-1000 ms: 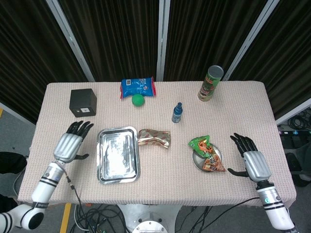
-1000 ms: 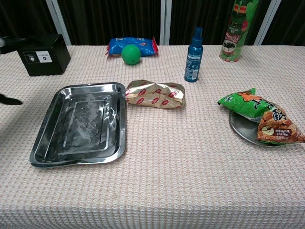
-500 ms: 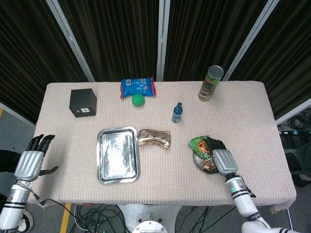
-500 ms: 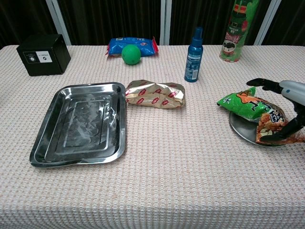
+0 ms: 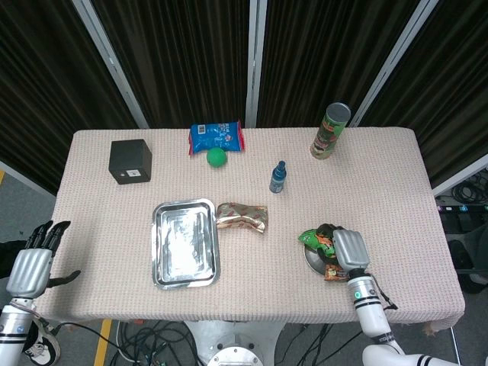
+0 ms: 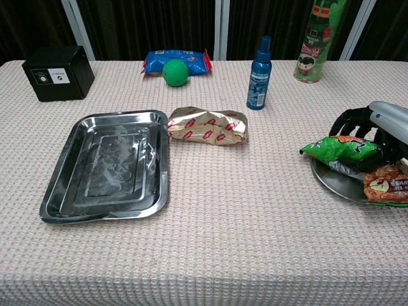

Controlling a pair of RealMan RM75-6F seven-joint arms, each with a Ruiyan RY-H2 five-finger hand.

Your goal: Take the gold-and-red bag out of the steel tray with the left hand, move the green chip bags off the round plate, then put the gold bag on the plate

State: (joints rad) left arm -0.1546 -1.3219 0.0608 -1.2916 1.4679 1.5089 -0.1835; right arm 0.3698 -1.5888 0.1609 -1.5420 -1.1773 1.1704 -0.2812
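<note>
Dark curtains back the pink woven counter. The left hand hangs off its 9 o'clock edge, fingers spread, empty. The empty rectangular steel tray touches the crumpled gold-and-red bag at its 3 o'clock. The right hand clasps the green chip bags over the round steel plate. A blue spray bottle stands toward 12 o'clock.

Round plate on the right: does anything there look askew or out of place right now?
Yes. The green chip bags sit crumpled and half off the round plate, one end overhanging its left rim, with the right hand closed over them. The gold bag lies creased on the cloth beside the steel tray, not inside it.
</note>
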